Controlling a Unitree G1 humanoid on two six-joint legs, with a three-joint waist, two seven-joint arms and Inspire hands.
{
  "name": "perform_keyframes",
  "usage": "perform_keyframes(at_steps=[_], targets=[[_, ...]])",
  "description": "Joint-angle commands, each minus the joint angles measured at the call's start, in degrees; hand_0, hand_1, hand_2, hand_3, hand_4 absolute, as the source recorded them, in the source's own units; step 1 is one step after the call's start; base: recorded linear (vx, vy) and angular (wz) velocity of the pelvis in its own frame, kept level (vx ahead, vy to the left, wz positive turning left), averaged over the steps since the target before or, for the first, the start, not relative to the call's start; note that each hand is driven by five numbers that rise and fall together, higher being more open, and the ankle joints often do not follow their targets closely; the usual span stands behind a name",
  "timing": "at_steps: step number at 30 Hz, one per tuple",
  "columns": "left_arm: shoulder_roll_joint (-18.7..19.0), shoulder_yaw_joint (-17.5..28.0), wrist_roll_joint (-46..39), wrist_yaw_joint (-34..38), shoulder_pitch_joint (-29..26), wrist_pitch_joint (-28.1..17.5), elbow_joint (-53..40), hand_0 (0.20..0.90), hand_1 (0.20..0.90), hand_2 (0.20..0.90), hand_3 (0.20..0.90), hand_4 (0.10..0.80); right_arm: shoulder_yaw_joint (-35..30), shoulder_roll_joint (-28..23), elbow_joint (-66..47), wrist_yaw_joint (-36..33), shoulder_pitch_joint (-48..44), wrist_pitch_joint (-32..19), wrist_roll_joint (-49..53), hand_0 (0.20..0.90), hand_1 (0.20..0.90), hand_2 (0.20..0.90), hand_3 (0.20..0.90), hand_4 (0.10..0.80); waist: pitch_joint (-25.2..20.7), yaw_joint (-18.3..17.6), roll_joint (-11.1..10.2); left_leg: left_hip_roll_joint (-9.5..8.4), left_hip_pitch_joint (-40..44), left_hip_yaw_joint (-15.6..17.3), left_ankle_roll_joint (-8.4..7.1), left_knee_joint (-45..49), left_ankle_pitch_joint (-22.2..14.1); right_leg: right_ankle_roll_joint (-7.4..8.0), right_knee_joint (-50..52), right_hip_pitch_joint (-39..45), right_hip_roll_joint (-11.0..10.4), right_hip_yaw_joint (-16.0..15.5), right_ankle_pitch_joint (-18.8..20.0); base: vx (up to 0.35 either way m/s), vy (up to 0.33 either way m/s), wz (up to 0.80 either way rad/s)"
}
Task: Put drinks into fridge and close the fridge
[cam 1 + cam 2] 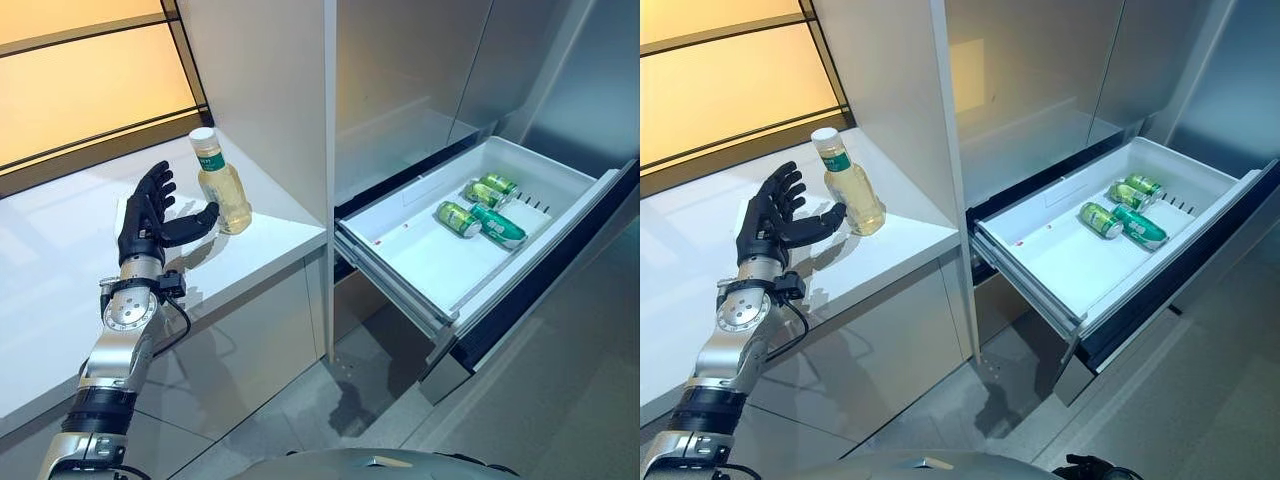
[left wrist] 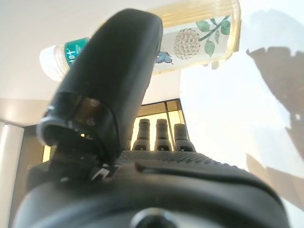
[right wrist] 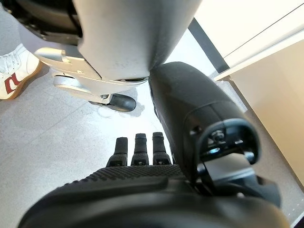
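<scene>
Left hand: my left hand [image 1: 145, 222] is up on the white counter [image 1: 60, 250], fingers straight and spread, thumb reaching toward the bottle; as far as I can tell nothing is gripped yet.
Bottle: the juice bottle [image 1: 221, 187], pale yellow with a white cap and green label, stands upright on the counter just at 3 o'clock of my palm; the thumb tip looks to be touching or nearly touching its lower body, and I cannot tell which.
Right hand: my right hand [image 3: 142, 147] shows at the bottom edge of the right eye view and in its own wrist view, hanging over grey floor, fingers straight and side by side, holding nothing; a person's white shoe [image 3: 14, 69] sits at the edge of that view.
Fridge drawer: the fridge drawer [image 1: 400, 255] is pulled out at 3 o'clock of the counter; three green cans [image 1: 458, 219] and a green bottle [image 1: 497, 226] lie on their sides at its far right end; the near part is bare.
Step in hand: I judge this to be the reach for the bottle, before any lift.
How to do it well: I would slide the palm further in so the fingers pass behind the bottle's waist, below the label; close thumb and fingers together, not thumb first, or the bottle may tip toward the cabinet wall [image 1: 265, 90] at 12 o'clock; lift straight up before swinging toward the drawer.
</scene>
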Motion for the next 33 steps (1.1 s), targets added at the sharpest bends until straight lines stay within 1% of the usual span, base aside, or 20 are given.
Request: perform_keyframes(at_steps=[1,8,9,10,12,13,14,17,18,19,22,23,27,28,30,31,33], targets=[[2.1,1.8,1.5,2.7,-11.4,-3.1,1.5,0.9,0.9,0.9,0.9,0.8,2.0,0.6,0.7,2.0,-1.2,0.3,-0.8,0.9,0.9,0.9,0.9,0.8,-0.8,-0.9,-0.1,-4.0,1.3,0.5,4.23,0.2,-5.7,3.08,1.9,-5.0,0.1,3.6,3.7,0.0,0.0,0.0],[3.3,1.7,1.9,4.9,-13.0,-2.8,4.5,0.9,0.9,0.9,0.9,0.8,2.5,0.7,0.9,1.8,-1.2,0.3,-0.3,0.9,0.9,0.9,0.9,0.8,-1.0,-1.1,-0.1,-3.92,1.4,0.8,4.19,0.2,-5.8,3.1,1.9,-5.0,0.1,3.7,3.7,0.018,-0.002,-0.04],[3.1,1.7,2.7,5.3,-13.0,-2.7,4.8,0.9,0.9,0.9,0.9,0.8,2.5,0.7,1.0,1.9,-1.1,0.3,-0.4,0.9,0.9,0.9,0.9,0.8,-1.1,-1.2,-0.1,-3.87,1.7,0.7,4.19,0.2,-6.4,3.12,1.8,-4.6,0.2,3.8,3.2,0.0,0.0,0.0],[3.1,1.7,2.8,5.4,-13.1,-3.0,5.1,0.9,0.9,0.9,0.9,0.8,2.4,0.7,1.1,2.0,-1.1,0.2,-0.4,0.9,0.9,0.9,0.9,0.8,-1.1,-1.2,-0.1,-3.92,1.4,0.8,4.17,0.3,-5.8,3.1,2.0,-5.0,0.1,3.8,3.6,0.048,-0.005,-0.02],[3.2,1.8,3.8,5.9,-13.1,-2.9,5.5,0.9,0.9,0.9,0.9,0.8,2.4,0.7,1.3,2.1,-1.0,0.0,-0.5,0.9,0.9,0.9,0.9,0.8,-1.1,-1.3,-0.1,-3.84,1.8,0.8,4.17,0.3,-6.4,3.11,1.8,-4.5,0.2,3.8,3.1,0.016,0.0,-0.04],[3.3,1.8,3.9,6.6,-13.2,-3.3,5.9,0.9,0.9,0.9,0.9,0.8,2.5,0.7,1.3,2.1,-1.0,0.0,-0.6,0.9,0.9,0.9,0.9,0.8,-1.1,-1.3,-0.1,-3.92,1.5,0.8,4.19,0.3,-5.9,3.08,2.0,-5.0,0.1,3.9,3.6,0.015,0.002,-0.06],[3.3,1.7,3.8,6.8,-13.2,-3.3,6.1,0.9,0.9,0.9,0.9,0.8,2.5,0.7,1.3,2.1,-1.0,0.0,-0.7,0.9,0.9,0.9,0.9,0.8,-1.1,-1.4,0.0,-3.89,1.8,0.7,4.21,0.3,-6.4,3.1,1.9,-4.6,0.2,4.0,3.1,0.014,0.003,-0.04],[3.9,1.7,4.1,7.7,-14.0,-3.9,7.3,0.9,0.9,0.9,0.9,0.8,2.6,0.6,1.5,2.3,-1.2,0.0,-0.7,0.9,0.9,0.9,0.9,0.8,-1.2,-1.5,0.0,-3.85,1.9,0.9,4.17,0.2,-6.4,3.16,1.9,-4.6,0.2,4.0,3.2,0.016,0.0,-0.01],[3.9,1.7,4.1,7.8,-14.0,-3.9,7.4,0.9,0.9,0.9,0.9,0.8,2.6,0.6,1.4,2.4,-1.2,0.1,-0.7,0.9,0.9,0.9,0.9,0.8,-1.2,-1.5,0.0,-3.9,1.6,1.0,4.15,0.2,-5.9,3.14,2.0,-4.9,0.2,3.9,3.6,0.0,0.0,0.0],[4.2,1.6,3.8,8.2,-14.4,-4.4,7.8,0.9,0.9,0.9,0.9,0.8,2.7,0.5,1.5,2.4,-1.3,0.2,-0.6,0.9,0.9,0.9,0.9,0.8,-1.2,-1.6,0.0,-3.87,1.9,0.9,4.17,0.3,-6.4,3.16,1.9,-4.6,0.2,4.0,3.2,0.0,0.0,0.0],[4.3,1.7,4.1,8.4,-14.8,-4.8,8.0,0.9,0.9,0.9,0.9,0.8,2.7,0.5,1.5,2.4,-1.2,0.3,-0.5,0.9,0.9,0.9,0.9,0.8,-1.2,-1.6,-0.1,-3.91,1.6,1.0,4.15,0.4,-5.9,3.11,2.0,-4.9,0.2,4.1,3.6,0.017,-0.001,-0.01],[4.5,1.6,4.1,8.6,-15.0,-4.9,8.0,0.9,0.9,0.9,0.9,0.8,2.9,0.6,1.4,2.3,-1.1,0.3,-0.2,0.9,0.9,0.9,0.9,0.8,-1.3,-1.6,0.0,-3.86,1.9,0.9,4.16,0.3,-6.5,3.15,2.0,-4.6,0.2,4.1,3.1,0.0,0.0,0.0],[4.8,1.5,3.6,8.6,-16.0,-5.4,8.5,0.9,0.9,0.9,0.9,0.8,3.2,0.6,1.5,2.2,-1.1,0.3,-0.1,0.9,0.9,0.9,0.9,0.8,-1.3,-1.8,0.0,-3.84,2.0,0.9,4.16,0.4,-6.5,3.09,2.1,-4.6,0.3,4.3,3.1,0.012,-0.001,0.0],[4.9,1.5,3.4,8.5,-16.2,-5.5,8.5,0.9,0.9,0.9,0.9,0.8,3.1,0.6,1.5,2.3,-1.2,0.3,-0.1,0.9,0.9,0.9,0.9,0.8,-1.2,-1.8,-0.1,-3.89,1.7,1.0,4.16,0.4,-6.0,3.06,2.3,-5.0,0.2,4.3,3.5,0.0,0.0,0.0],[4.9,1.4,3.4,8.6,-16.7,-6.2,8.7,0.9,0.9,0.9,0.9,0.8,3.2,0.6,1.8,2.4,-1.2,0.1,-0.3,0.9,0.9,0.9,0.9,0.8,-1.3,-1.9,-0.1,-3.88,2.1,0.9,4.2,0.4,-6.5,3.11,2.2,-4.6,0.3,4.4,3.1,0.0,0.0,0.0],[4.9,1.4,3.4,8.6,-16.8,-6.3,8.6,0.9,0.9,0.9,0.9,0.8,3.2,0.6,1.8,2.4,-1.2,0.1,-0.3,0.9,0.9,0.9,0.9,0.8,-1.2,-1.9,-0.1,-3.92,1.8,1.0,4.19,0.4,-6.0,3.08,2.3,-5.0,0.2,4.4,3.5,0.0,0.0,0.0],[4.9,1.1,1.9,7.9,-17.5,-6.3,8.6,0.9,0.9,0.9,0.9,0.8,3.3,0.6,2.0,2.5,-1.3,0.0,-0.1,0.9,0.9,0.9,0.9,0.8,-1.3,-2.0,-0.2,-3.94,1.7,1.1,4.22,0.4,-6.1,3.1,2.3,-5.1,0.2,4.4,3.5,0.0,0.0,0.0]])
